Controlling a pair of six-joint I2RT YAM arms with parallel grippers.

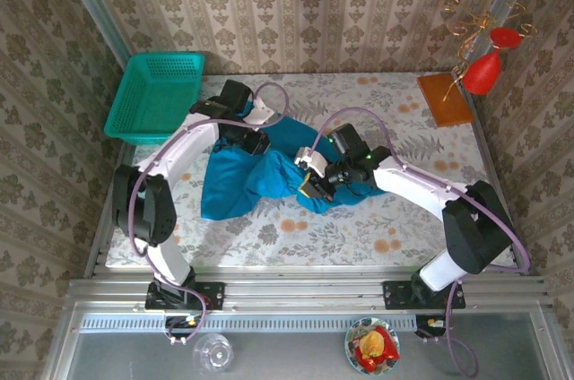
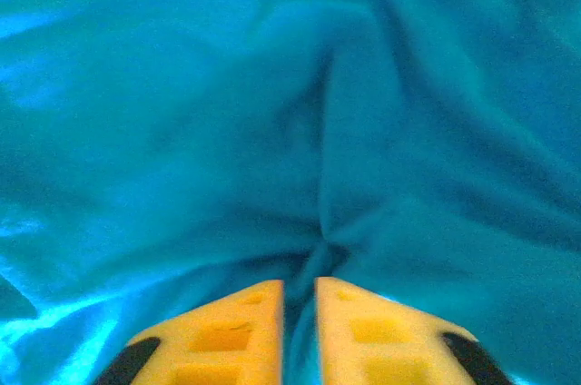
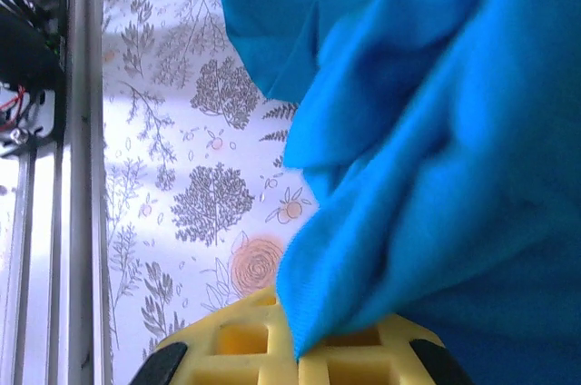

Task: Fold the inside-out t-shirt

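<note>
Toward the middle of the worktop (image 1: 386, 237), your t-shirt (image 1: 235, 185) lies crumpled. Left jaws, slightly apart, hold nothing above the cloth; right jaws are pressed together on a cloth edge that drapes over them, hiding their tips.

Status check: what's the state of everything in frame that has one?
t-shirt: crumpled mid-table, not folded, gripped by the right gripper only.
left gripper: slightly open and empty, above the t-shirt.
right gripper: shut on an edge of the t-shirt.
basket: upright, empty.
</note>
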